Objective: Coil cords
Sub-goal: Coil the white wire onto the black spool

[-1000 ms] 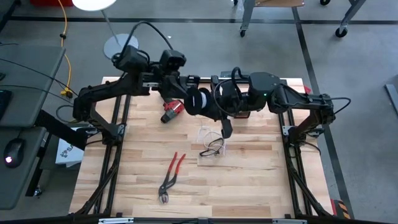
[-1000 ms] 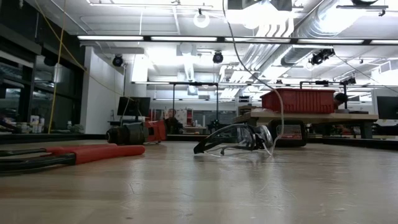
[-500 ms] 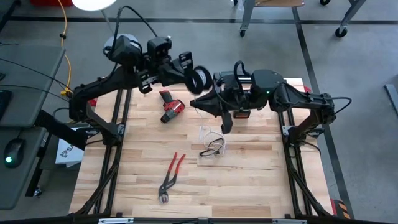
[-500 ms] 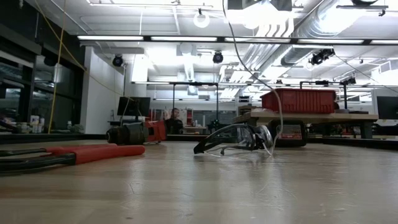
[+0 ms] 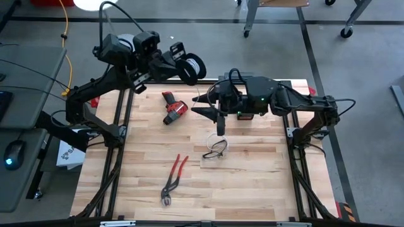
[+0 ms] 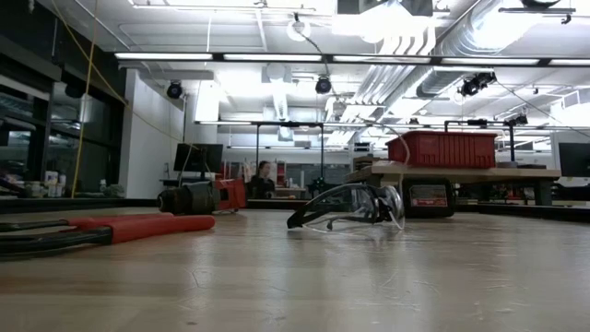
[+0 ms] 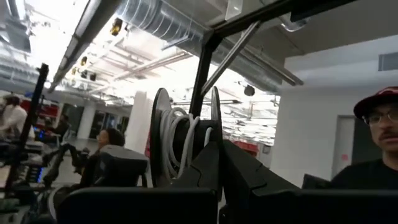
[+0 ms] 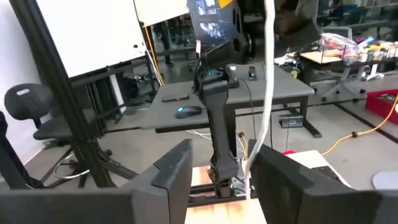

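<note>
A small black spool (image 5: pixel 192 66) with white cord wound on it (image 7: pixel 177 140) is raised above the table's far left part, with my left gripper (image 5: pixel 183 68) shut on it. From there the thin white cord (image 8: pixel 267 74) runs down past my right gripper (image 5: pixel 205 112), which stands open and level above the middle of the table. In the right wrist view the cord passes through the gap close to one finger (image 8: pixel 286 180). Its lower end reaches the table beside the safety glasses (image 5: pixel 216 149). My left gripper pinches the spool by the edge of one flange (image 7: pixel 214 158) between its two fingers, which slant upward. The spool is lifted clear of the table, standing on edge with the wound cord showing between its flanges. My right gripper: whether a finger touches the cord, I cannot tell.
A red and black power tool (image 5: pixel 172 108) lies at the far left of the table. Red-handled pliers (image 5: pixel 173 176) lie near the front. A black and red box (image 6: pixel 429 195) stands under the right arm. A person (image 7: pixel 382 143) shows beyond the table.
My left gripper has carried the spool up and toward the table's far left corner, rolling as it went. My right gripper has opened and turned slightly. The cord stretch that hung in the low view now shows fainter there, in a changed curve.
</note>
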{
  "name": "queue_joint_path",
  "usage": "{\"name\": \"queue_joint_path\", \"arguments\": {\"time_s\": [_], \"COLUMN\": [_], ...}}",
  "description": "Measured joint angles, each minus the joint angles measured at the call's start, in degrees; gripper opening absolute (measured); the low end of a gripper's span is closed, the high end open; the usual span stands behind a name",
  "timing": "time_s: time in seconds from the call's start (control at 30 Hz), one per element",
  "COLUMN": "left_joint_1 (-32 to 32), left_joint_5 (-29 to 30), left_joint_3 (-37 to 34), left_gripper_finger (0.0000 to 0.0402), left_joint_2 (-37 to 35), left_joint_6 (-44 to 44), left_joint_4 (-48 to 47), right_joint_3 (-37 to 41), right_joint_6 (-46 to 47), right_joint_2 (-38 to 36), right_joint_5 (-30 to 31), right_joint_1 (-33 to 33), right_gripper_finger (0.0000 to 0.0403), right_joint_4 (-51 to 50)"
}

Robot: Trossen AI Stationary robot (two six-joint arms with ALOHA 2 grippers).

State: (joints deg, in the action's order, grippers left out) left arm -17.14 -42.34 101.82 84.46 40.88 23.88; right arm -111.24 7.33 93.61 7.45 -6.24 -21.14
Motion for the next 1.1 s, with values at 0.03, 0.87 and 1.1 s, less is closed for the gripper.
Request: {"name": "queue_joint_path", "arguments": {"time_s": [0.03,0.87,1.1], "left_joint_1": [0.02,0.43,0.32], "left_joint_5": [0.45,3.22,3.2], "left_joint_3": [0.0,-0.09,-0.09], "left_gripper_finger": [0.0,0.0,0.0], "left_joint_2": [-0.1,-0.85,-0.85], "left_joint_6": [-0.55,-2.16,-2.49], "left_joint_4": [0.0,1.56,2.16], "right_joint_3": [0.0,-0.04,-0.06], "right_joint_6": [-0.14,-1.33,-0.99], "right_joint_2": [-0.06,1.26,1.28], "right_joint_5": [0.01,8.37,9.96], "right_joint_1": [0.13,0.25,-0.16], "right_gripper_finger": [0.0148,0.0095,0.0095], "right_joint_4": [0.03,3.5,5.92]}}
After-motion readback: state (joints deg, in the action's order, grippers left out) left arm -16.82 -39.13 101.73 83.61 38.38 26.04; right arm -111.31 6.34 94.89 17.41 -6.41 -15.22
